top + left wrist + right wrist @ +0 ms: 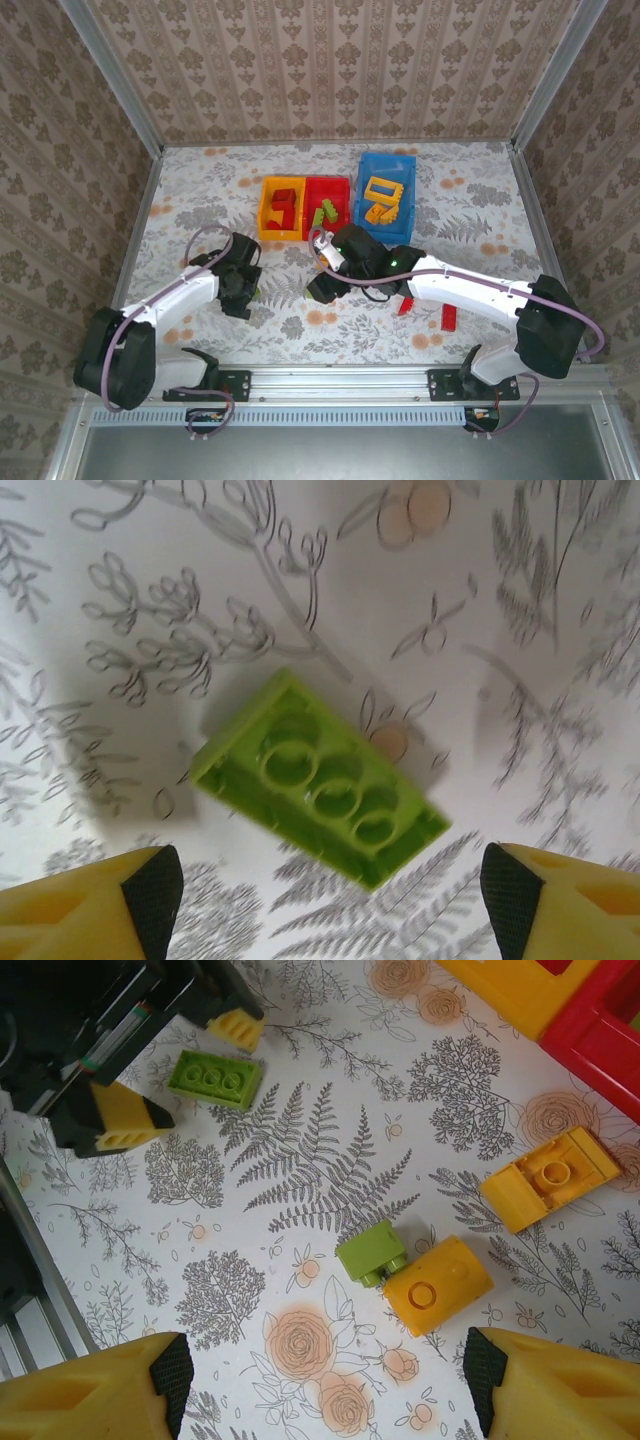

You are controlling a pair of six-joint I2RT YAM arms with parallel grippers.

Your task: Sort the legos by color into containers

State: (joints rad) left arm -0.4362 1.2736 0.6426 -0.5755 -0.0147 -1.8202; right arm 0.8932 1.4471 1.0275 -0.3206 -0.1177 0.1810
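Legos (550, 1178), small plastic bricks, lie loose mid-table and in the bins: the orange-yellow open plastic bin (280, 235) holds red ones, the red bin (327, 181) lime green ones, and the larger blue bin (362, 200) orange-yellow ones. From above, the arms hide most of the loose bricks. The left gripper (330, 885) gapes wide and empty over a lime green brick (320, 780) lying underside up, and the right gripper (325, 1390) is also wide and empty.
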